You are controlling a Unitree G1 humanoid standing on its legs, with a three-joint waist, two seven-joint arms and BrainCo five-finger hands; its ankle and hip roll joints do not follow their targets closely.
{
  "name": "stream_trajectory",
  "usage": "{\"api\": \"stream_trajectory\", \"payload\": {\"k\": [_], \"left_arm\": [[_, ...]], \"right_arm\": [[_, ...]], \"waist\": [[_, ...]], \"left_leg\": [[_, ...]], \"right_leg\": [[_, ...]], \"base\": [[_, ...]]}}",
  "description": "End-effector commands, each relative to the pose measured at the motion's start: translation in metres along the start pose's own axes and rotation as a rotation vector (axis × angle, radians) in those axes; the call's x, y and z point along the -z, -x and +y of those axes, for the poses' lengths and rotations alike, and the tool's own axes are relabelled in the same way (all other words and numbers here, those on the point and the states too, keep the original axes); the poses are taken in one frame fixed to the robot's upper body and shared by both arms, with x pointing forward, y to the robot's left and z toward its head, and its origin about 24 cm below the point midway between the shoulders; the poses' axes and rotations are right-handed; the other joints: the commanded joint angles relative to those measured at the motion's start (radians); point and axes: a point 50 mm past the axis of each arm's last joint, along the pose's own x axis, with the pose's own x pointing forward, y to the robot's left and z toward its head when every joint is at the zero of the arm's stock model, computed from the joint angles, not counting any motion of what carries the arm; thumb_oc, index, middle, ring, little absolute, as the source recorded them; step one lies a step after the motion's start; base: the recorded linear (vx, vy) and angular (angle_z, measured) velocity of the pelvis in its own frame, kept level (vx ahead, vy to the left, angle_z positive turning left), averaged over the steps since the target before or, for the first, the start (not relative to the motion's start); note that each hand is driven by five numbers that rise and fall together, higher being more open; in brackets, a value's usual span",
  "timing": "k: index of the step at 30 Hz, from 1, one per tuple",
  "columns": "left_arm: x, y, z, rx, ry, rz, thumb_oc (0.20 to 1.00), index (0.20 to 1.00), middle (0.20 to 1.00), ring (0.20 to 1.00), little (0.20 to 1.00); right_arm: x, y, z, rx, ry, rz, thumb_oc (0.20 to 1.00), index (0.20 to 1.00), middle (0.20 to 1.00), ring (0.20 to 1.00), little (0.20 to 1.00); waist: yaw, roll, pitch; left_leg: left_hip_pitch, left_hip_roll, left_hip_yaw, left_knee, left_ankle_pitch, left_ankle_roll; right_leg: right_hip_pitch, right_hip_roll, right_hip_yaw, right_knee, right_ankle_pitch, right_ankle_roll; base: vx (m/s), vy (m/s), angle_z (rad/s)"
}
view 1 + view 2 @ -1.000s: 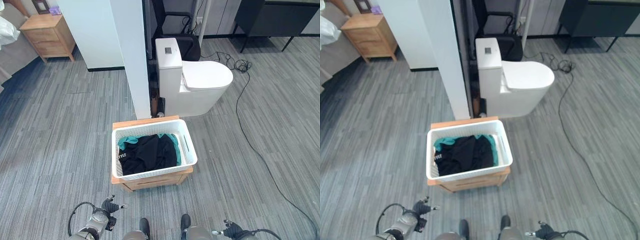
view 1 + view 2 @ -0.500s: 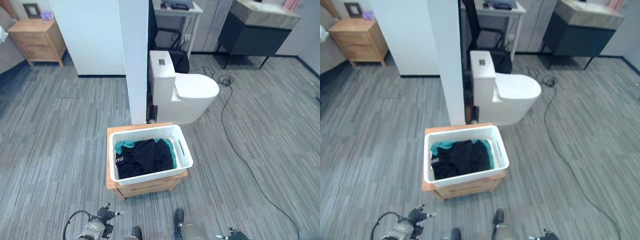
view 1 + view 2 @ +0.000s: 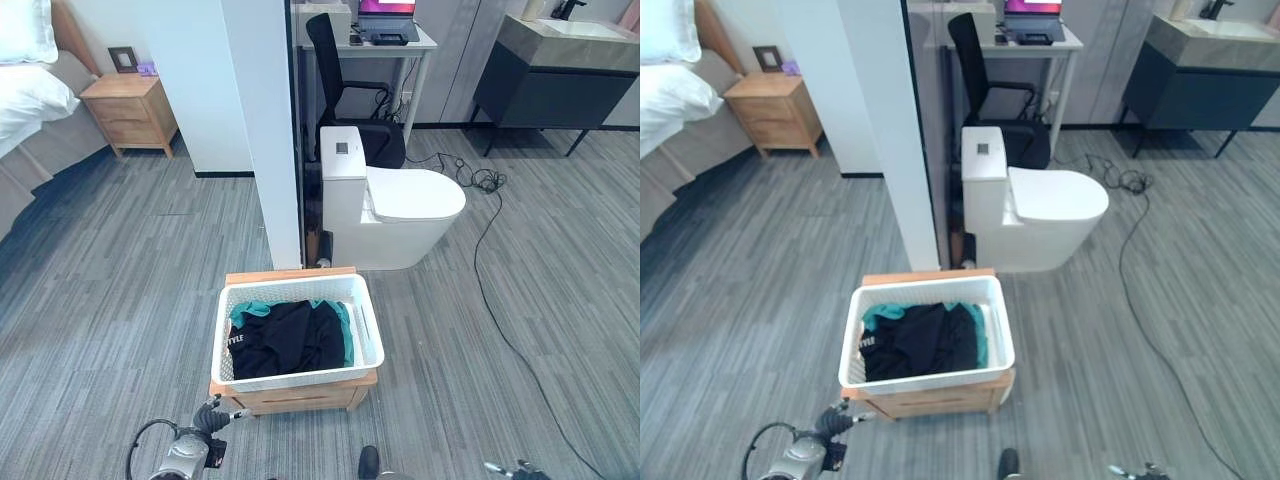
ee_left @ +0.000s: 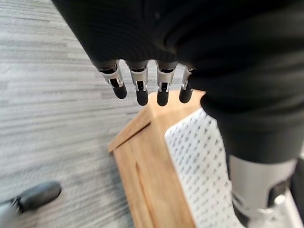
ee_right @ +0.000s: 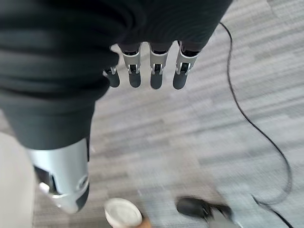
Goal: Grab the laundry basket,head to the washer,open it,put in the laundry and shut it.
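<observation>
Step in hand, as judged: approach and grab the basket; nothing lifted yet.

Basket: white perforated plastic, rectangular, rounded corners, slot handles in the short walls. Sits on a low wooden stand, just in front of a white pillar. Holds dark and teal laundry, soft and crumpled, below rim level.

Left hand: fingers straight, relaxed, holding nothing; hovers near the stand's front-left corner, apart from the basket. Right hand: fingers likewise extended and empty, over bare grey plank floor, well apart from the basket.

Advice: close in squarely, bring 1 hand to each short side, hook fingers into the slots, lift level. Thin plastic may flex; uneven grip could tip the load.

Behind: glossy white toilet. No washer visible.
</observation>
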Motion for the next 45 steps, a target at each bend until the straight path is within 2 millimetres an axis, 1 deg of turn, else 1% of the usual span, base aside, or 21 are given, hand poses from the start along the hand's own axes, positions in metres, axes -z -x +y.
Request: {"api": "stream_trajectory", "payload": {"k": [1, 2, 3, 4, 5, 6, 8, 9, 13, 14, 16, 17, 19, 23, 24, 28, 32, 33, 38, 41, 45], "left_arm": [[-0.024, -0.005, 0.029, -0.059, 0.025, -0.061, 1.0, 1.0, 1.0, 1.0, 1.0], [-0.024, -0.005, 0.029, -0.059, 0.025, -0.061, 1.0, 1.0, 1.0, 1.0, 1.0], [-0.028, -0.005, 0.032, -0.062, 0.03, -0.078, 1.0, 1.0, 1.0, 1.0, 1.0], [-0.048, -0.002, 0.04, -0.06, 0.046, -0.168, 1.0, 1.0, 1.0, 1.0, 1.0], [-0.059, 0.002, 0.045, -0.056, 0.05, -0.227, 1.0, 1.0, 1.0, 1.0, 1.0], [-0.059, 0.002, 0.045, -0.056, 0.049, -0.227, 1.0, 1.0, 1.0, 1.0, 1.0], [-0.074, 0.008, 0.051, -0.055, 0.044, -0.296, 1.0, 1.0, 1.0, 1.0, 1.0], [-0.09, 0.011, 0.054, -0.054, 0.036, -0.353, 1.0, 1.0, 1.0, 1.0, 1.0], [-0.121, 0.013, 0.05, -0.025, 0.026, -0.438, 1.0, 1.0, 1.0, 1.0, 1.0], [-0.121, 0.013, 0.051, -0.025, 0.026, -0.439, 1.0, 1.0, 1.0, 1.0, 1.0], [-0.142, 0.012, 0.047, -0.005, -0.001, -0.48, 1.0, 1.0, 1.0, 1.0, 1.0], [-0.142, 0.012, 0.047, -0.005, -0.001, -0.48, 1.0, 1.0, 1.0, 1.0, 1.0], [-0.161, 0.008, 0.041, 0.002, -0.052, -0.49, 1.0, 1.0, 1.0, 1.0, 1.0], [-0.165, -0.007, 0.035, -0.022, -0.067, -0.401, 1.0, 1.0, 1.0, 1.0, 1.0], [-0.165, -0.007, 0.035, -0.022, -0.067, -0.401, 1.0, 1.0, 1.0, 1.0, 1.0], [-0.172, -0.018, 0.028, -0.05, -0.061, -0.31, 1.0, 1.0, 1.0, 1.0, 1.0], [-0.173, -0.02, 0.029, -0.07, -0.063, -0.272, 1.0, 1.0, 1.0, 1.0, 1.0], [-0.176, -0.02, 0.034, -0.092, -0.067, -0.256, 1.0, 1.0, 1.0, 1.0, 1.0], [-0.178, -0.02, 0.039, -0.121, -0.063, -0.229, 1.0, 1.0, 1.0, 1.0, 1.0], [-0.186, -0.019, 0.044, -0.151, -0.049, -0.239, 1.0, 1.0, 1.0, 1.0, 1.0], [-0.198, -0.016, 0.046, -0.17, -0.018, -0.277, 1.0, 1.0, 1.0, 1.0, 1.0]], "right_arm": [[-0.019, 0.001, -0.008, -0.019, 0.018, -0.08, 1.0, 1.0, 1.0, 1.0, 1.0], [-0.019, 0.001, -0.008, -0.019, 0.019, -0.079, 1.0, 1.0, 1.0, 1.0, 1.0], [-0.031, 0.003, -0.016, -0.012, 0.038, -0.129, 1.0, 1.0, 1.0, 1.0, 1.0], [-0.067, 0.014, -0.036, 0.015, 0.06, -0.277, 1.0, 1.0, 1.0, 1.0, 1.0], [-0.083, 0.023, -0.041, 0.016, 0.056, -0.36, 1.0, 1.0, 1.0, 1.0, 1.0], [-0.082, 0.023, -0.041, 0.016, 0.056, -0.36, 1.0, 1.0, 1.0, 1.0, 1.0], [-0.102, 0.034, -0.048, 0.016, 0.032, -0.456, 1.0, 1.0, 1.0, 1.0, 1.0], [-0.126, 0.042, -0.046, -0.009, -0.005, -0.548, 1.0, 1.0, 1.0, 1.0, 1.0], [-0.152, 0.045, -0.037, -0.091, -0.075, -0.615, 1.0, 1.0, 1.0, 1.0, 1.0], [-0.152, 0.045, -0.037, -0.092, -0.075, -0.616, 1.0, 1.0, 1.0, 1.0, 1.0], [-0.165, 0.044, -0.024, -0.164, -0.064, -0.626, 1.0, 1.0, 1.0, 1.0, 1.0], [-0.165, 0.044, -0.024, -0.164, -0.064, -0.626, 1.0, 1.0, 1.0, 1.0, 1.0], [-0.182, 0.042, -0.013, -0.196, 0.02, -0.622, 1.0, 1.0, 1.0, 1.0, 1.0], [-0.208, 0.037, 0.008, -0.226, 0.092, -0.623, 1.0, 1.0, 1.0, 1.0, 1.0], [-0.208, 0.037, 0.008, -0.226, 0.092, -0.623, 1.0, 1.0, 1.0, 1.0, 1.0], [-0.243, 0.029, 0.047, -0.244, 0.144, -0.619, 1.0, 1.0, 1.0, 1.0, 1.0], [-0.251, 0.022, 0.062, -0.235, 0.146, -0.572, 1.0, 1.0, 1.0, 1.0, 1.0], [-0.257, 0.02, 0.074, -0.236, 0.151, -0.547, 1.0, 1.0, 1.0, 1.0, 1.0], [-0.259, 0.015, 0.097, -0.24, 0.153, -0.478, 1.0, 1.0, 1.0, 1.0, 1.0], [-0.269, 0.02, 0.119, -0.25, 0.198, -0.482, 1.0, 1.0, 1.0, 1.0, 1.0], [-0.276, 0.026, 0.135, -0.265, 0.222, -0.503, 1.0, 1.0, 1.0, 1.0, 1.0]], "waist": [[-0.013, -0.065, -0.009], [-0.013, -0.064, -0.009], [-0.015, -0.063, -0.009], [-0.023, -0.057, -0.015], [-0.025, -0.052, -0.018], [-0.025, -0.052, -0.018], [-0.028, -0.047, -0.02], [-0.028, -0.044, -0.019], [-0.023, -0.042, -0.016], [-0.023, -0.042, -0.016], [-0.019, -0.043, -0.013], [-0.019, -0.043, -0.013], [-0.014, -0.046, -0.01], [-0.013, -0.047, 0.002], [-0.013, -0.047, 0.002], [-0.01, -0.045, 0.026], [-0.009, -0.044, 0.036], [-0.007, -0.043, 0.043], [-0.003, -0.042, 0.054], [0.003, -0.039, 0.062], [0.008, -0.039, 0.07]], "left_leg": [[-0.05, -0.054, 0.011, 0.041, 0.032, 0.01], [-0.049, -0.053, 0.01, 0.041, 0.032, 0.01], [-0.045, -0.053, 0.011, 0.036, 0.034, 0.009], [-0.038, -0.052, 0.015, 0.024, 0.038, 0.008], [-0.03, -0.051, 0.02, 0.016, 0.037, 0.008], [-0.029, -0.051, 0.02, 0.016, 0.037, 0.008], [-0.027, -0.051, 0.023, 0.01, 0.038, 0.009], [-0.027, -0.054, 0.024, 0.009, 0.037, 0.011], [-0.023, -0.058, 0.027, 0.003, 0.038, 0.011], [-0.023, -0.058, 0.027, 0.003, 0.038, 0.011], [-0.026, -0.06, 0.028, 0.002, 0.04, 0.011], [-0.026, -0.06, 0.028, 0.002, 0.04, 0.011], [-0.029, -0.06, 0.031, -0.002, 0.044, 0.009], [-0.033, -0.061, 0.035, -0.002, 0.045, 0.009], [-0.033, -0.061, 0.035, -0.002, 0.045, 0.009], [-0.051, -0.059, 0.043, 0.004, 0.049, 0.01], [-0.061, -0.058, 0.044, 0.009, 0.051, 0.01], [-0.066, -0.059, 0.042, 0.013, 0.051, 0.01], [-0.079, -0.06, 0.039, 0.025, 0.049, 0.012], [-0.089, -0.063, 0.035, 0.033, 0.046, 0.014], [-0.096, -0.064, 0.029, 0.036, 0.047, 0.015]], "right_leg": [[0.024, -0.068, 0.039, 0.057, -0.043, 0.096], [0.025, -0.068, 0.039, 0.057, -0.043, 0.096], [0.026, -0.067, 0.038, 0.056, -0.043, 0.096], [0.029, -0.067, 0.039, 0.052, -0.041, 0.097], [0.031, -0.066, 0.039, 0.049, -0.04, 0.099], [0.031, -0.066, 0.04, 0.049, -0.04, 0.099], [0.032, -0.068, 0.039, 0.047, -0.037, 0.101], [0.028, -0.07, 0.042, 0.045, -0.033, 0.104], [0.029, -0.074, 0.046, 0.038, -0.024, 0.106], [0.029, -0.074, 0.046, 0.038, -0.024, 0.106], [0.026, -0.076, 0.047, 0.035, -0.018, 0.108], [0.026, -0.076, 0.047, 0.035, -0.018, 0.108], [0.023, -0.077, 0.046, 0.029, -0.011, 0.111], [0.016, -0.078, 0.053, 0.024, -0.002, 0.112], [0.016, -0.078, 0.053, 0.024, -0.002, 0.112], [-0.008, -0.079, 0.067, 0.023, 0.008, 0.112], [-0.017, -0.08, 0.069, 0.024, 0.011, 0.111], [-0.02, -0.08, 0.073, 0.025, 0.012, 0.109], [-0.028, -0.079, 0.078, 0.031, 0.011, 0.105], [-0.035, -0.08, 0.079, 0.035, 0.01, 0.103], [-0.038, -0.082, 0.077, 0.037, 0.009, 0.102]], "base": [[0.01, -0.011, 0.04], [0.0, 0.0, 0.0], [0.0, 0.0, 0.0], [0.04, 0.012, 0.03], [0.04, 0.013, 0.03], [0.0, 0.0, 0.0], [0.01, 0.021, -0.08], [0.0, 0.029, -0.1], [0.0, 0.02, -0.11], [0.0, 0.0, 0.0], [0.0, 0.0, 0.0], [0.0, 0.0, 0.0], [0.0, 0.0, 0.0], [-0.01, 0.002, -0.01], [-0.03, 0.011, -0.08], [-0.04, 0.011, -0.12], [-0.01, 0.004, 0.03], [0.0, 0.0, 0.0], [0.0, 0.0, -0.01], [0.0, 0.002, -0.01], [0.0, -0.003, 0.06]]}}
